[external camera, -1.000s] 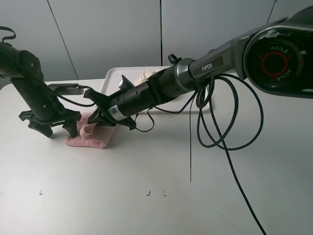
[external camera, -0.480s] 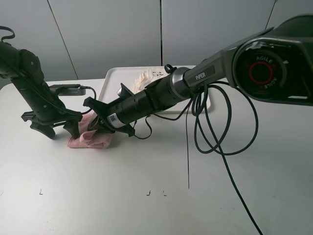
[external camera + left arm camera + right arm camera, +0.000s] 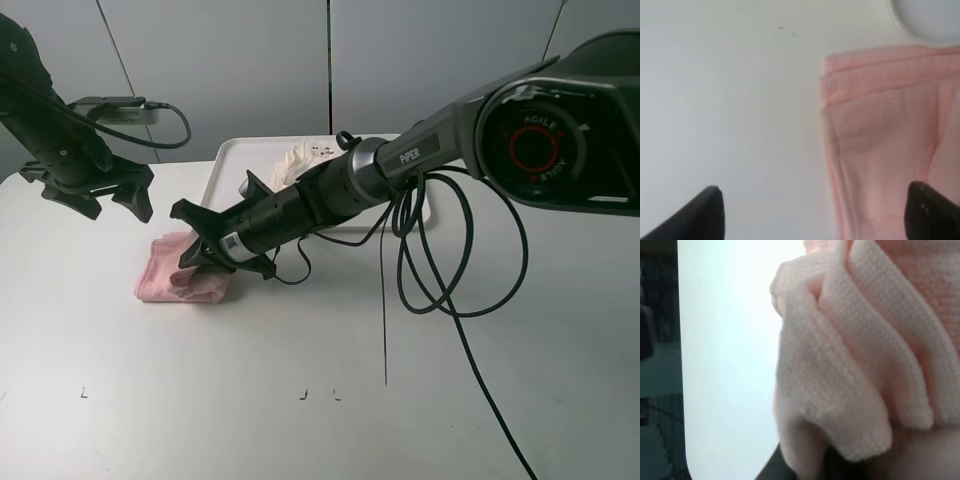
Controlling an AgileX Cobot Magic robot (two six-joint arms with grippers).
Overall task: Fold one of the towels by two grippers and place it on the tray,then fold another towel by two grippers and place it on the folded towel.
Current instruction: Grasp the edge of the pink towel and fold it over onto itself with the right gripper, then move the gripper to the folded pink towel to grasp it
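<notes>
The pink towel lies folded on the table left of centre, its layered edges filling the right wrist view. My right gripper reaches across to it and is shut on its near-right edge. My left gripper hangs open above and behind the towel, touching nothing. In the left wrist view the pink towel lies below the spread left gripper. The white tray stands at the back behind the right arm. On it the cream towel shows partly.
Loops of black cable hang from the right arm over the table's middle. The left arm's cable arcs above its wrist. Small marks sit near the table's front edge. A grey panelled wall stands behind.
My left gripper has lifted up and back off the pink towel, still open. My right gripper first moved slightly lower at the towel and has since held still.
</notes>
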